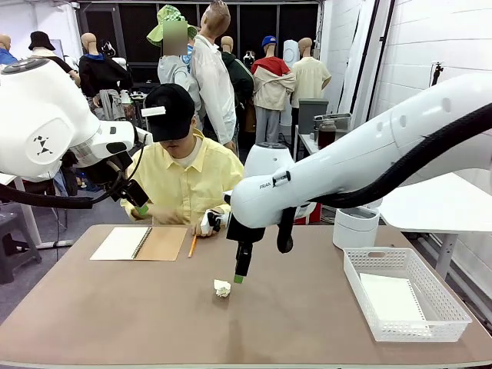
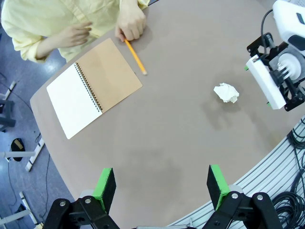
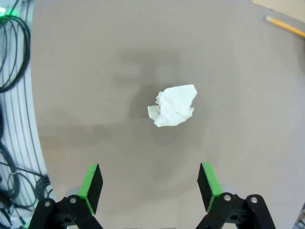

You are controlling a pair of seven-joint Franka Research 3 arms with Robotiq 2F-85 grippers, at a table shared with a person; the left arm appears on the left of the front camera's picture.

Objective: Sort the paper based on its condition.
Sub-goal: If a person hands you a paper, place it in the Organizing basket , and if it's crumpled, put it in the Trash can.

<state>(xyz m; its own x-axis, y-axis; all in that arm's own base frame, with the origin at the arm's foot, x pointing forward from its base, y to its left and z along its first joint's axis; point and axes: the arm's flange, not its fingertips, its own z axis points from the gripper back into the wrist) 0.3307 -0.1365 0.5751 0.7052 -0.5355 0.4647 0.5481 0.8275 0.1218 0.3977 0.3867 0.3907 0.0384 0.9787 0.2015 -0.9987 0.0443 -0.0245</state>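
A crumpled ball of paper [image 1: 222, 288] lies on the brown table [image 1: 154, 315] near its middle. The right gripper [image 1: 239, 278] hangs fingers-down just beside and above the ball, on its right in the picture, not touching it. Near the right edge stands a white mesh basket [image 1: 423, 329] with a flat white sheet [image 1: 390, 298] lying inside. Across the table, a spiral notebook [image 1: 140, 243] lies open in front of a person in a yellow shirt [image 1: 188, 181], with a pencil [image 1: 192, 246] just beside it. The left gripper [image 1: 141, 207] is raised at the far left, close to the person's arm.
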